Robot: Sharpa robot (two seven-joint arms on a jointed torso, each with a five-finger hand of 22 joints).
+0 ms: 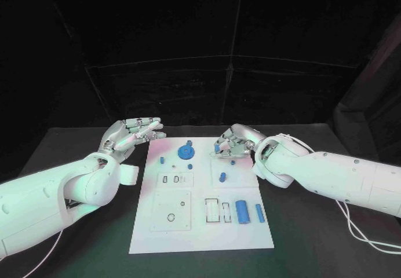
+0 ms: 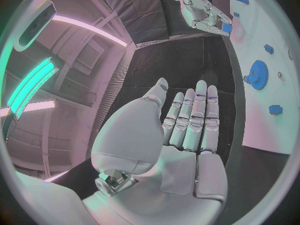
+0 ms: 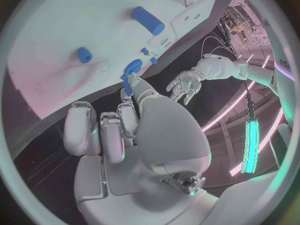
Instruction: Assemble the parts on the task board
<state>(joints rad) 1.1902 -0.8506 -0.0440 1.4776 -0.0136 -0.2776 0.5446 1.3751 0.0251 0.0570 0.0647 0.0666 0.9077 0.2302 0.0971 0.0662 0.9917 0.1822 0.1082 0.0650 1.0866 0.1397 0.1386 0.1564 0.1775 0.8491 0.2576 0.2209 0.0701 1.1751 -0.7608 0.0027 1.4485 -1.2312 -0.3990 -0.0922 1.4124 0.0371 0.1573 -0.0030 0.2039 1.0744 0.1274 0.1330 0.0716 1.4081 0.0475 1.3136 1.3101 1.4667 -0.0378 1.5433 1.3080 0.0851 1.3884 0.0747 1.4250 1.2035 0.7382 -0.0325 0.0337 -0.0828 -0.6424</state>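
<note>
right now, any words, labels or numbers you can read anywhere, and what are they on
None can be read.
The task board bears black outlines and small marks, not letters.
The blue parts, such as the gear and the cylinder, are plain.
The left hand and right hand show no marking.

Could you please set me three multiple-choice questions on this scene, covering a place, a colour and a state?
1. Where does the blue gear lie?
A. on the far part of the task board
B. on the black table beside the board
C. in the left hand

2. What colour is the long cylinder on the board?
A. red
B. blue
C. yellow

3. How is the left hand?
A. gripping the gear
B. pressing on the board
C. open, holding nothing

Answers: 1 A, the gear sits on the white plate's far part; 2 B, it is plainly blue; 3 C, its fingers are spread off the board's edge, palm empty.
</note>
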